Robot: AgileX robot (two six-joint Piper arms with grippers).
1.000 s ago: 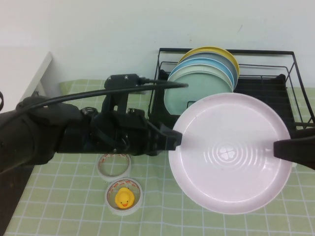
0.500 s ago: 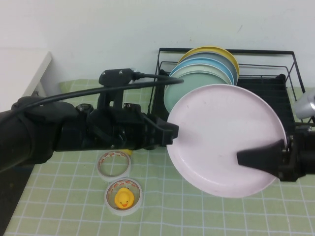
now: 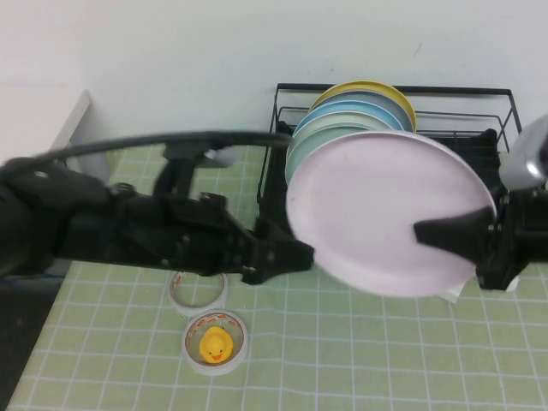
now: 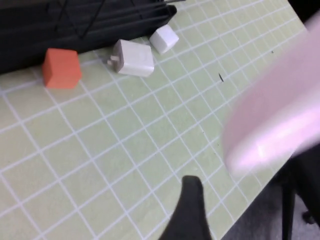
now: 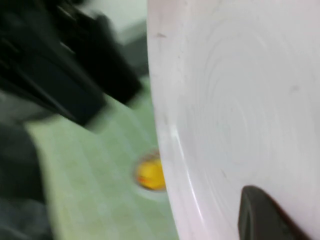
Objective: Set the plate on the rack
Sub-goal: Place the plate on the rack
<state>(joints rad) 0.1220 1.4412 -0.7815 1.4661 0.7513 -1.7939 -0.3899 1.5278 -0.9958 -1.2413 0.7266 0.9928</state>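
The pale pink plate (image 3: 377, 205) hangs tilted in the air in front of the black wire rack (image 3: 512, 111). My right gripper (image 3: 425, 233) is shut on the plate's right rim. One of its fingers (image 5: 262, 215) lies on the plate's face (image 5: 235, 100). My left gripper (image 3: 300, 253) sits just below the plate's left edge, open and off the plate. Only one of its fingers (image 4: 192, 202) shows in the left wrist view, apart from the blurred plate (image 4: 280, 110). The rack holds a mint-green plate (image 3: 312, 163), blue plates (image 3: 364, 116) and a yellow plate (image 3: 377, 89).
A tape roll (image 3: 198, 291) and a second roll holding a yellow duck (image 3: 215, 345) lie on the green checked cloth under my left arm. An orange cube (image 4: 61, 67) and two white blocks (image 4: 132, 57) lie by the rack's base (image 4: 75, 22).
The plate has tipped up more steeply and risen towards the rack, carried by my right gripper. My left gripper has let go of the plate's left edge.
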